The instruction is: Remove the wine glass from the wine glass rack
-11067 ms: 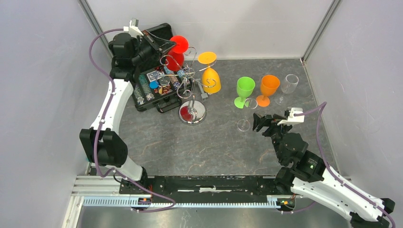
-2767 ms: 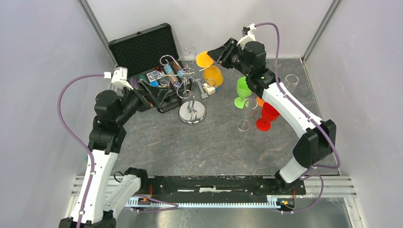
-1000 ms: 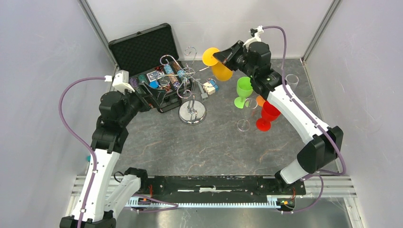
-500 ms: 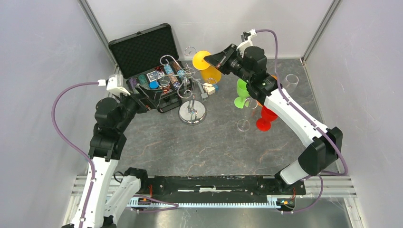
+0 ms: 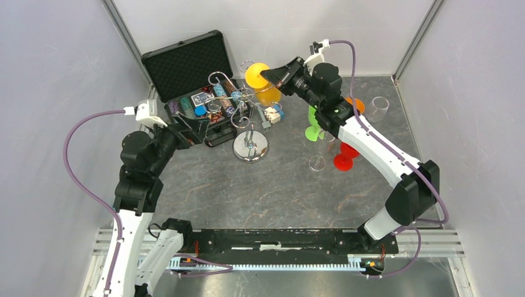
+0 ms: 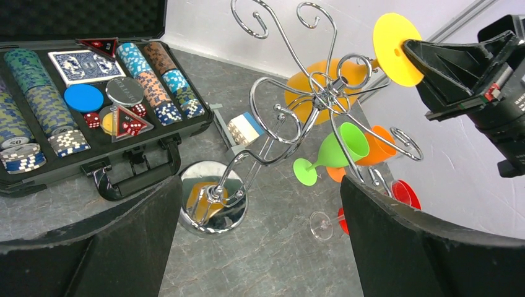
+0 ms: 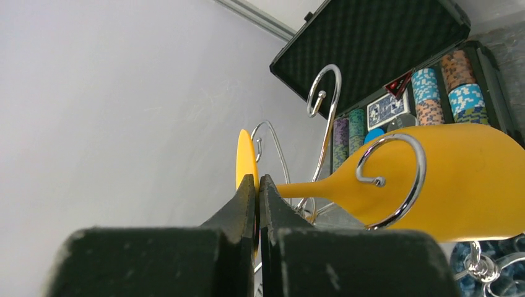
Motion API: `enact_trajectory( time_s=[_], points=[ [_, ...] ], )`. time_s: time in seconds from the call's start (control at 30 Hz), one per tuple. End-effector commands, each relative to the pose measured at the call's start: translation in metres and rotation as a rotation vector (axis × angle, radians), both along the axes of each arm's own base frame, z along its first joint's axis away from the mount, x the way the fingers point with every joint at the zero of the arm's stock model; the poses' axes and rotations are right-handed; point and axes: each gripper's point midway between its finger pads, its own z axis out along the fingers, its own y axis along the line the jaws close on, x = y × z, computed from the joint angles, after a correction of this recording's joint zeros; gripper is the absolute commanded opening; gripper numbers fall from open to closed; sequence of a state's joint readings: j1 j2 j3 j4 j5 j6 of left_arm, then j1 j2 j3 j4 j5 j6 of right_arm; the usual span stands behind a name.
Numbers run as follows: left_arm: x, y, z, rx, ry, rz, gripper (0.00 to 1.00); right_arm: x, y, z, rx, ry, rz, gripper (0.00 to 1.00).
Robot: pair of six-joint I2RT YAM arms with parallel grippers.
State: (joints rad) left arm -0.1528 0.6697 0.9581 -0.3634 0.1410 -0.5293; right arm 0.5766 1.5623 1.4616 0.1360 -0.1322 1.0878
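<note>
Right wrist view: the wine glass (image 7: pixel 458 179), a yellow-orange one, lies nearly level, its long axis running across the picture. Its flat foot is on the left, seen edge-on, and the bowl swells out to the right. From the left wrist camera the axis slopes, the foot disc up and to the right and the bowl (image 6: pixel 309 83) lower and to the left behind the crown of the wine glass rack (image 6: pixel 213 198). One curled chrome hook (image 7: pixel 396 179) crosses in front of the bowl; whether wire and glass touch cannot be told.

From above, the glass (image 5: pixel 269 96) hangs just beyond the rack's top, behind its round mirror base (image 5: pixel 251 147). The base stands on a grey marbled table (image 5: pixel 272 185), shut in by pale walls (image 5: pixel 49 93) with metal posts at the back corners. An open black case (image 5: pixel 186 65) of chips sits left of the rack. To the right stand a green glass (image 5: pixel 314 124), a red one (image 5: pixel 343 158), an orange one (image 5: pixel 355 103) and a clear one (image 5: pixel 379 105).

The right gripper (image 7: pixel 257 185) comes at the glass from the foot end, its fingers pinched on the rim of the foot disc, so the stem and bowl hang down below the foot, across the line of the fingers. The left gripper (image 5: pixel 192 127) hovers at the case's near edge, well apart from the glass, jaws spread wide.
</note>
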Motion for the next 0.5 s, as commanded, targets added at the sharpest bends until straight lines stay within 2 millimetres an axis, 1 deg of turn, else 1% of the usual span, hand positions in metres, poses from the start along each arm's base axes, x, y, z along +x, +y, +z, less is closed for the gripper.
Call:
enact_trajectory(
  time_s=[0.0,0.1,0.2,0.27,0.37,0.47],
  points=[
    [-0.008,-0.001,0.022,0.029,-0.067,-0.021,1.0,0.015,-0.007,0.041,0.057,-0.13,-0.086,0.0],
    [-0.013,0.0,0.025,0.042,-0.075,-0.026,1.0,0.025,-0.01,0.051,0.041,-0.184,-0.132,0.0],
    [-0.016,-0.001,0.029,0.033,-0.082,-0.034,1.0,0.036,-0.018,0.063,0.033,-0.244,-0.201,0.0],
    [-0.018,-0.004,0.031,0.022,-0.084,-0.05,1.0,0.042,-0.024,0.067,0.016,-0.274,-0.241,0.0],
    [-0.021,-0.008,0.034,0.011,-0.084,-0.074,1.0,0.046,-0.035,0.075,0.004,-0.32,-0.278,0.0],
    [-0.026,-0.011,0.039,0.001,-0.089,-0.09,1.0,0.041,-0.05,0.085,0.004,-0.367,-0.307,0.0]
  ],
)
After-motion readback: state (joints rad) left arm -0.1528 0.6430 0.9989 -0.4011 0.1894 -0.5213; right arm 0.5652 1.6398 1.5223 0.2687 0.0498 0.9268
